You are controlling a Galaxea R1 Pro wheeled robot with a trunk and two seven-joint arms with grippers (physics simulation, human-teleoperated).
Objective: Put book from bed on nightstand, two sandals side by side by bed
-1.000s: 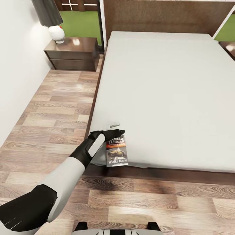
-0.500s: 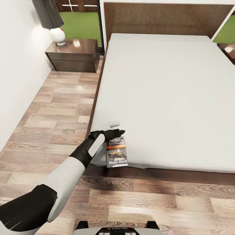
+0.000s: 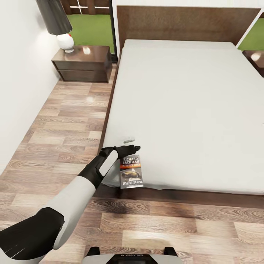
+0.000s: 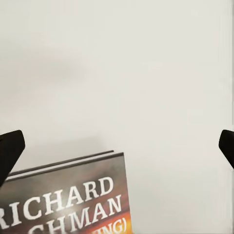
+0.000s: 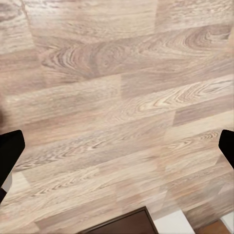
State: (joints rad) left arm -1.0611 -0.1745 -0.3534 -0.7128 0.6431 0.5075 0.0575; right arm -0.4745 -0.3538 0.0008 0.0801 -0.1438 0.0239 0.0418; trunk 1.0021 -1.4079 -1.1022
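Note:
The book (image 3: 131,172), a dark paperback with an orange band and white lettering, lies flat on the grey mattress of the bed (image 3: 190,110) at its near left corner. My left gripper (image 3: 132,146) hovers just past the book's top edge, open, nothing between its fingers. In the left wrist view the book's upper part (image 4: 68,195) lies on the mattress between the wide-spread fingertips (image 4: 9,148) of the left gripper (image 4: 118,146). My right gripper (image 5: 118,148) is open over bare wood floor. A dark nightstand (image 3: 82,60) stands at the bed's left. The sandals are out of view.
A lamp (image 3: 58,22) with a black shade and a white base stands on the left nightstand. A second nightstand (image 3: 255,58) peeks in at the right edge. A white wall (image 3: 18,80) borders a strip of plank floor (image 3: 66,124) left of the bed.
The whole head view has slid down slightly, so the camera moved. The book's top lettering, partly covered by the left gripper before, now shows clear of it.

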